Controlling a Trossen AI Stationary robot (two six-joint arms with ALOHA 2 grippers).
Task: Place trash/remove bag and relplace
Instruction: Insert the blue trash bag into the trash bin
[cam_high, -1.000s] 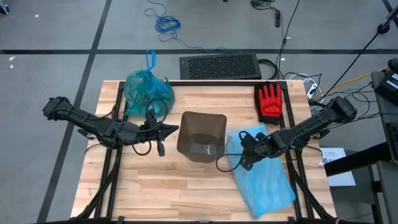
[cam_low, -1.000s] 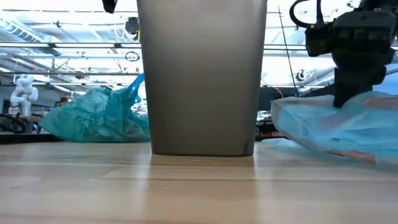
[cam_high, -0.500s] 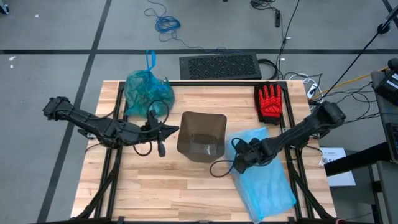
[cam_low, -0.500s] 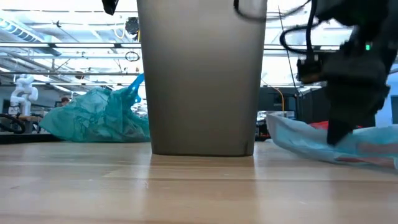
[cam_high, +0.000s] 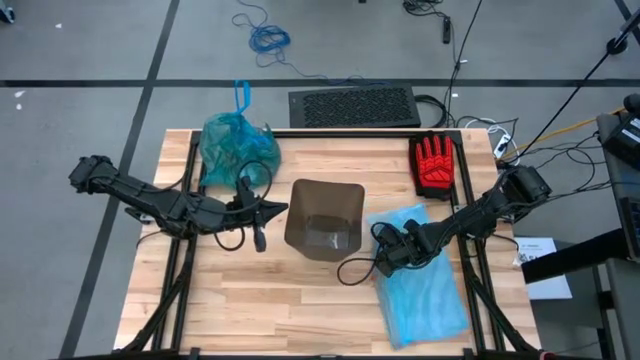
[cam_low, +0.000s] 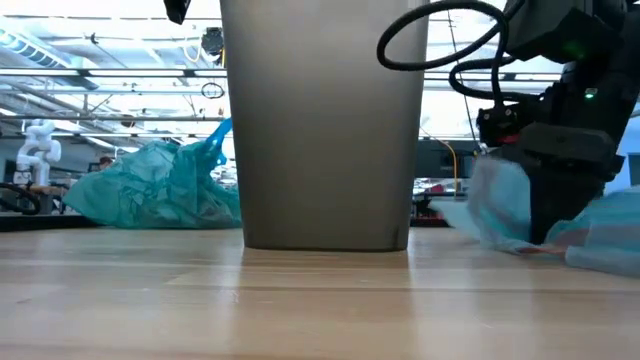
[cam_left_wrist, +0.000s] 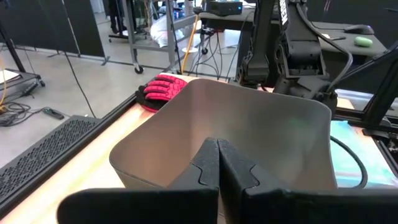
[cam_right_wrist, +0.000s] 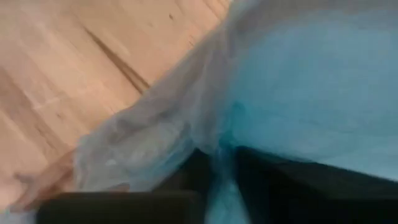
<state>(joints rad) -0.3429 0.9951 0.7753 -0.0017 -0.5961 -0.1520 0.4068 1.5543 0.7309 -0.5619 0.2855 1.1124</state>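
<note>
The teal-green bag, full and knotted, sits on the table's far left part. No trash shows. The grey-brown bin stands upright mid-table without a liner. My left gripper is shut, its tips level at the bin's left rim. A paler sky-blue bag lies flat to the right of the bin. My right gripper is shut on that bag's left edge, close to the bin. My left gripper points level at the bin's left rim; whether the shut tips touch it, I cannot tell. My right gripper pinches the sky-blue bag's left edge between its two fingers, coming from above and pointing down. The plastic bunches up at the fingers. The rest of the bag lies on the table.
A red glove lies at the far right corner. A black keyboard and a blue cord lie on the floor beyond the far edge. Bare wood runs along the near left of the table.
My right gripper has come down, staying shut on the sky-blue bag. The bag's left edge, held up a second ago, now sits low and bunched by the fingers.
</note>
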